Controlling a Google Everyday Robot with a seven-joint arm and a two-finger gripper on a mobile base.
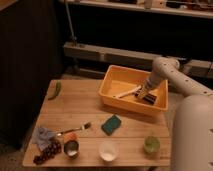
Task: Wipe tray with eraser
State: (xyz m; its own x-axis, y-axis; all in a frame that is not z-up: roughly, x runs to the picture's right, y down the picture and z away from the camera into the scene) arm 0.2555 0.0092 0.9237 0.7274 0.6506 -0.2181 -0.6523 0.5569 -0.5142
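The orange-yellow tray (114, 95) sits at the back right of the wooden table. My gripper (145, 94) reaches down into the right part of the tray from the white arm on the right. It holds a dark striped eraser (148, 97) in the tray. A pale stick-like object (127, 92) lies on the tray floor to the left of the eraser.
A green square sponge (112, 124) lies in front of the tray. A white bowl (108, 149), a green cup (151, 144), a metal cup (71, 148), grapes (46, 152), a grey cloth (43, 135), a fork (75, 129) and a green vegetable (56, 90) sit on the table (85, 107).
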